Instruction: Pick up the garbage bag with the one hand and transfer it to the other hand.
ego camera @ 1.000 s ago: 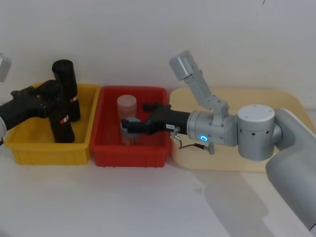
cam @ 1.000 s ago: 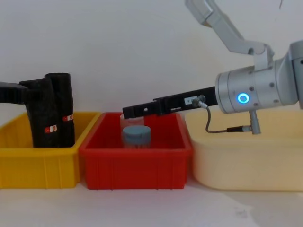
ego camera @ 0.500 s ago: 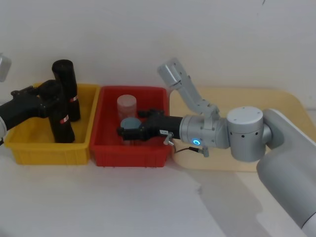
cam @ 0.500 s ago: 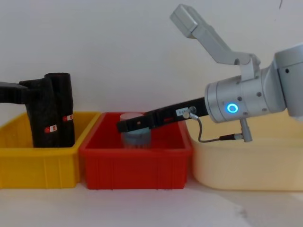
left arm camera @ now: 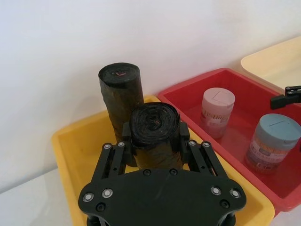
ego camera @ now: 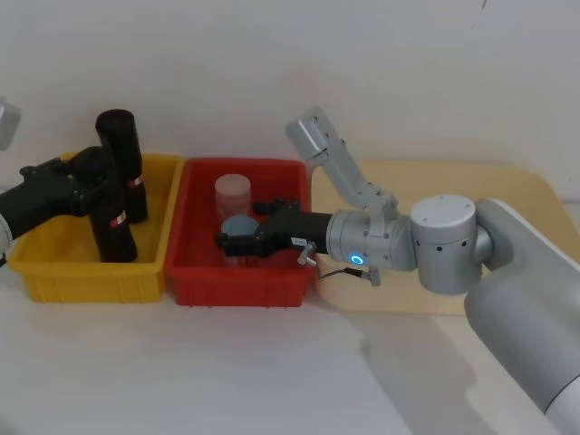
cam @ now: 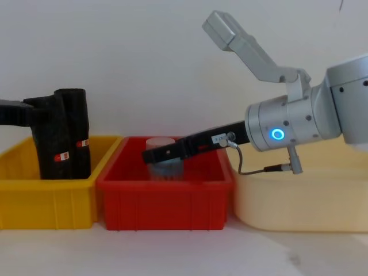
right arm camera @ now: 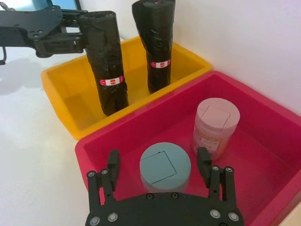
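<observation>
The garbage bag [ego camera: 113, 227] stands upright in the yellow bin [ego camera: 82, 281], a black roll with a red-and-white label. My left gripper [ego camera: 91, 186] is shut on its upper part, and its fingers [left arm camera: 188, 148] clamp the roll [left arm camera: 155, 136] on both sides. A second, like roll [ego camera: 122, 163] stands just behind it. My right gripper [ego camera: 237, 237], on the blue-lit arm, reaches into the red bin [ego camera: 240, 285]. It is open, its fingertips [right arm camera: 113, 162] straddling a blue-lidded jar [right arm camera: 165, 167] without touching it.
A pink-lidded jar [right arm camera: 215, 125] stands behind the blue-lidded one in the red bin. A beige tray [ego camera: 507, 181] lies to the right, under the right arm. The bins sit side by side on a white table [ego camera: 227, 372].
My right gripper has dropped and pushed leftward into the red bin, coming around the blue-lidded jar. The left gripper and its roll have not moved.
</observation>
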Controlling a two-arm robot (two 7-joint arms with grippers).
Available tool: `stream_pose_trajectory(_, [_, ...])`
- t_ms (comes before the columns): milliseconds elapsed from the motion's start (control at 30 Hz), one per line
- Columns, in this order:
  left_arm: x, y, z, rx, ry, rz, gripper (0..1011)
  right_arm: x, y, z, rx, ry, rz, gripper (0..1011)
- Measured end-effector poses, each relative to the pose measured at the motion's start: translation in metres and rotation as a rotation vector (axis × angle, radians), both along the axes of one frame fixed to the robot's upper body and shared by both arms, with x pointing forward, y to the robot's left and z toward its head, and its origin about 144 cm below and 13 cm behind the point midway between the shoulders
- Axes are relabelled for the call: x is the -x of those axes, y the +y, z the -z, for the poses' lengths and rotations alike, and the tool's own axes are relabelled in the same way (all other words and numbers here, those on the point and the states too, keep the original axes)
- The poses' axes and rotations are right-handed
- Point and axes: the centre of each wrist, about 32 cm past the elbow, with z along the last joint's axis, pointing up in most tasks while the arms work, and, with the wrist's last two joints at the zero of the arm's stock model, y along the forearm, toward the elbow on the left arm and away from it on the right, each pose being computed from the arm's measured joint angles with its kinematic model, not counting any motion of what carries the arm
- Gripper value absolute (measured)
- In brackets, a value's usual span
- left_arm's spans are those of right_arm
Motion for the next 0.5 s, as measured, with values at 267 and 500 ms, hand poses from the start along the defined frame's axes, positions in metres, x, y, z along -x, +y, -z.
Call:
stream_pose_trajectory(267, [0.0, 0.0, 0.0, 0.0, 0.0, 0.0, 519, -0.0024, -0.0003, 0.0027, 0.012, 0.007, 0.002, 1000])
stream_pose_trajectory(500, [0.0, 0.0, 0.0, 0.0, 0.0, 0.0, 519, -0.004, 0.0003, 0.005, 0.023, 0.007, 0.003, 999])
